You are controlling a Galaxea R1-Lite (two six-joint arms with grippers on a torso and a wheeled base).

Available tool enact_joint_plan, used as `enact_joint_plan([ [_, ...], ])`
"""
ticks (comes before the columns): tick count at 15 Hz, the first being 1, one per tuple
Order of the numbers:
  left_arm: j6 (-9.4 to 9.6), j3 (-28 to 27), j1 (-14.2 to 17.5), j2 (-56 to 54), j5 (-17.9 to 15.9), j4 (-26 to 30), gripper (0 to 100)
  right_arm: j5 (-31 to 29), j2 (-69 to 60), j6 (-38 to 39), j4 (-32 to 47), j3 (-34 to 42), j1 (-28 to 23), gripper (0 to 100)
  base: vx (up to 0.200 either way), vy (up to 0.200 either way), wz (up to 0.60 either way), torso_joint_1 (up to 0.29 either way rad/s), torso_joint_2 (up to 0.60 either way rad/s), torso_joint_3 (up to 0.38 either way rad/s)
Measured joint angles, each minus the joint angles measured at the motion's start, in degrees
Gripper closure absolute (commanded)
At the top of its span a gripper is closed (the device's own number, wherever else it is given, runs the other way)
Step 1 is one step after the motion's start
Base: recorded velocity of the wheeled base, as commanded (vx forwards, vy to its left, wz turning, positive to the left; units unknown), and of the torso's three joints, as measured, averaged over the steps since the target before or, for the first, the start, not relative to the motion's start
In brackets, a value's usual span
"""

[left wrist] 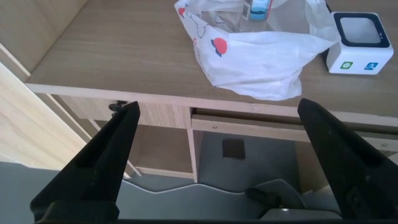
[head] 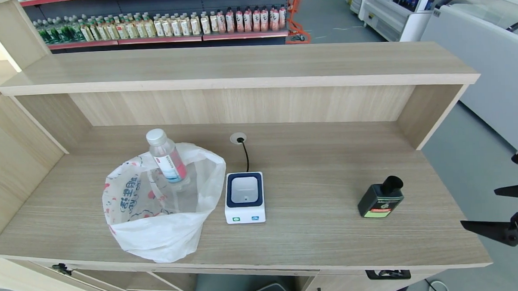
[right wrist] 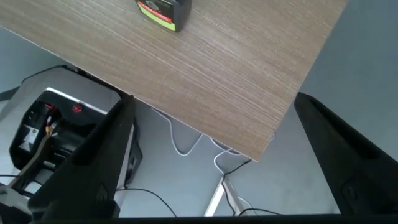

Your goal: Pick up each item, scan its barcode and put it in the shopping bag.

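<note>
A white shopping bag [head: 158, 218] stands open on the left of the wooden counter [head: 313, 229]. A clear water bottle [head: 167, 159] with a white cap leans inside it. Beside the bag sits the white barcode scanner [head: 244, 197]. A dark green bottle [head: 380, 198] with a black cap stands alone on the right of the counter. My right gripper [head: 491, 208] hangs open off the counter's right end, with the dark bottle [right wrist: 165, 11] beyond its wide-spread empty fingers. My left gripper [left wrist: 217, 155] is open and empty, below the front edge, facing the bag [left wrist: 249, 56] and scanner [left wrist: 357, 43].
A raised ledge [head: 239, 73] and side walls enclose the counter at the back and both ends. A black cable [head: 245, 156] runs from the scanner to a hole in the top. Drawers [left wrist: 249, 127] sit under the front edge. Cables [right wrist: 186, 140] lie on the floor.
</note>
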Motion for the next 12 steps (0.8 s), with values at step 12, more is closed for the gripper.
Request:
enact_joint_plan([
  [12,0.00,0.00,0.05,0.00,0.00,-0.02,0,6.40,13.74,-13.39,-9.57,-2.04,1.51,0,0.000,0.000,0.00,0.000,0.00,0.000],
])
